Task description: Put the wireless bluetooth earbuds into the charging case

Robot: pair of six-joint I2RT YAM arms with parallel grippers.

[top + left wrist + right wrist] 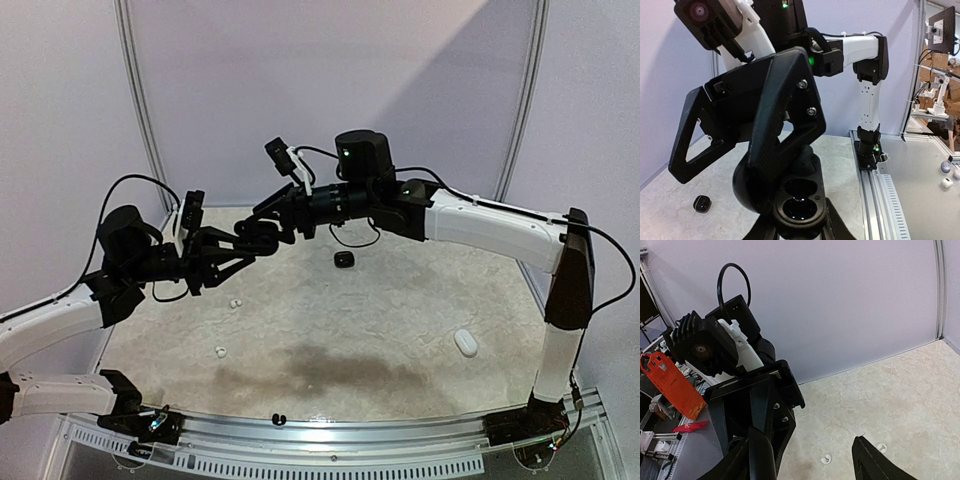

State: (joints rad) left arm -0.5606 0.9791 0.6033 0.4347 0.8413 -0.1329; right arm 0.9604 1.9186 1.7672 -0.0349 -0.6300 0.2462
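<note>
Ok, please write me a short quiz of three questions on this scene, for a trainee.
1. True or false: the left gripper holds an open black charging case.
2. The right gripper is: A) open, B) shut tight, C) out of view.
3. What colour is the pebble-shaped case lying on the table nearest the right arm's base?
Key: 1 true; 2 A; 3 white.

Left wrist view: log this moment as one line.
left gripper: shut on case, wells up | right gripper: open, close above case | white earbuds: loose on table
</note>
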